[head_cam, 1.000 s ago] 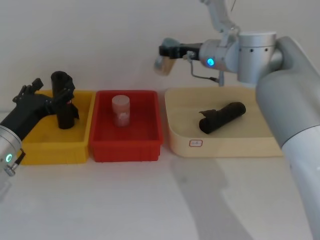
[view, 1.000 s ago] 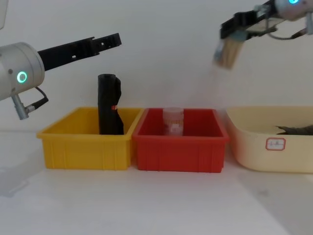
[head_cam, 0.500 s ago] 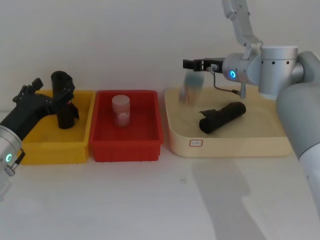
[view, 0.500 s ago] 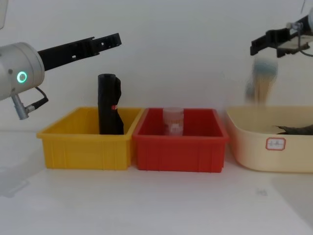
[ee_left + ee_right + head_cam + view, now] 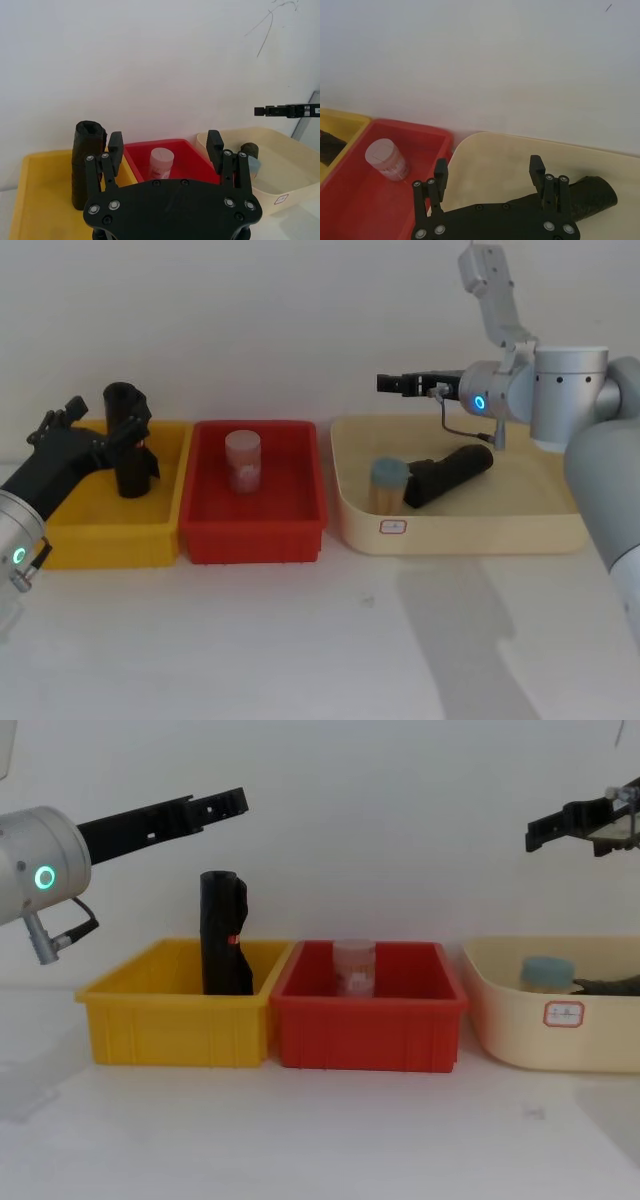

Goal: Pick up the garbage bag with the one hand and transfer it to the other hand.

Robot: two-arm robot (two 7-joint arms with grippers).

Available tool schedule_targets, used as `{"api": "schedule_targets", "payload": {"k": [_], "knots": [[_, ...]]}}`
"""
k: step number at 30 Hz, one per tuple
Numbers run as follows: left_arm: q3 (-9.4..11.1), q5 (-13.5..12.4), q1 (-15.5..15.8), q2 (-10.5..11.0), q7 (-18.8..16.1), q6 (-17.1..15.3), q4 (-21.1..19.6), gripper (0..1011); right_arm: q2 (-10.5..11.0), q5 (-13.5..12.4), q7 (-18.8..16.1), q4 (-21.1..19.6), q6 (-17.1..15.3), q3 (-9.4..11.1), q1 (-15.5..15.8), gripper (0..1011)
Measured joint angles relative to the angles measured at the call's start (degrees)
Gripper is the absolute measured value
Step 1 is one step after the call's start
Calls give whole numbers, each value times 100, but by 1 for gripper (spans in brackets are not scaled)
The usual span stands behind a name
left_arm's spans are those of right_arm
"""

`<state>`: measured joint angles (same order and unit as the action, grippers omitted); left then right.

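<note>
At right of the head view the cream tray [image 5: 560, 530] holds the garbage bag [image 5: 449, 474] lying flat beside a blue-capped jar [image 5: 387, 483]. The right gripper [image 5: 385, 383] reaches level above it, fingers spread, empty. At left, the left gripper [image 5: 125, 430] hovers over the yellow bin [image 5: 70, 540], fingers apart.

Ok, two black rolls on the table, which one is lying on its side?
The garbage bag in the cream tray, beside a blue-capped jar. The other black roll stands upright in the yellow bin.
</note>
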<state>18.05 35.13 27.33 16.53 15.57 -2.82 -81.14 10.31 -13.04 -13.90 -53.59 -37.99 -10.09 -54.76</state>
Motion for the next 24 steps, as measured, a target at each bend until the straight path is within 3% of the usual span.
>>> {"api": "schedule_targets", "payload": {"k": [6,14,21,24], "knots": [[0,0,0,0,0,0,0,1001,73,-45,-145,-266,7,30,191,1000],[0,0,0,0,0,0,0,1001,340,-215,-570,-938,-26,61,699,1000],[0,0,0,0,0,0,0,1001,715,-424,-1023,-1779,-141,111,1380,1000],[0,0,0,1,0,0,0,1001,949,-551,-1279,-2340,-203,163,1861,1000]]}}
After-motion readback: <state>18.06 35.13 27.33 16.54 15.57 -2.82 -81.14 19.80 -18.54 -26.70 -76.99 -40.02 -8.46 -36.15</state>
